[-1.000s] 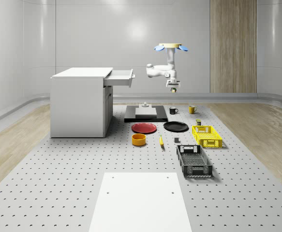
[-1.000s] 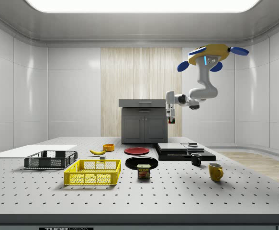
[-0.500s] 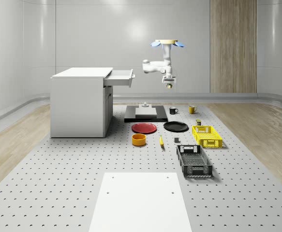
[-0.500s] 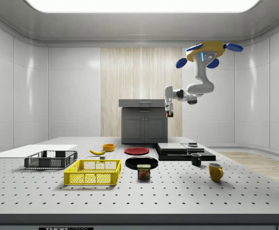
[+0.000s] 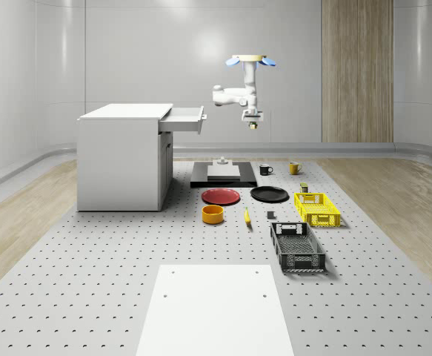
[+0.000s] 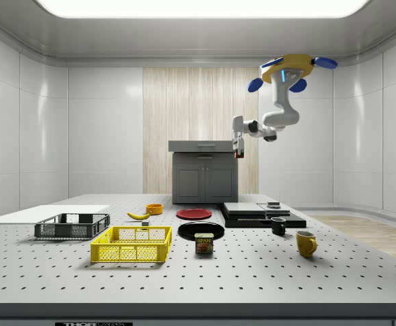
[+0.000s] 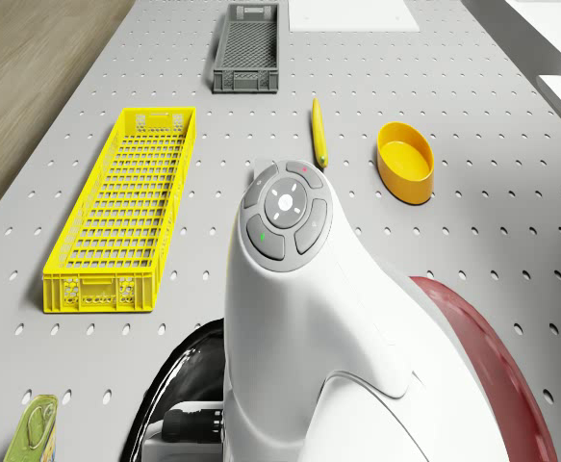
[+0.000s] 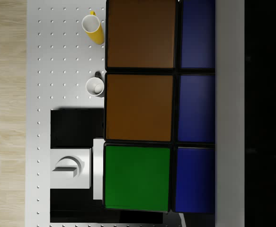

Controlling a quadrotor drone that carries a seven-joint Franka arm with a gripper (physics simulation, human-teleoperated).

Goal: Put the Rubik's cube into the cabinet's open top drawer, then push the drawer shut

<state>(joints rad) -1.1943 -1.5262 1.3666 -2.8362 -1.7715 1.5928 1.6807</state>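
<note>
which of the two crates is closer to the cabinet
The yellow crate: in the whole-scene view it lies nearer the cabinet than the dark grey crate, which lies further toward the front.

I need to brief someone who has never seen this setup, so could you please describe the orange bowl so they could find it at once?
Start at the white cabinet on the whole-scene view's left. In front of its right corner lies a red plate, and just nearer the camera stands the orange bowl. It is the only orange bowl; the banana beside it is long and thin.
</note>
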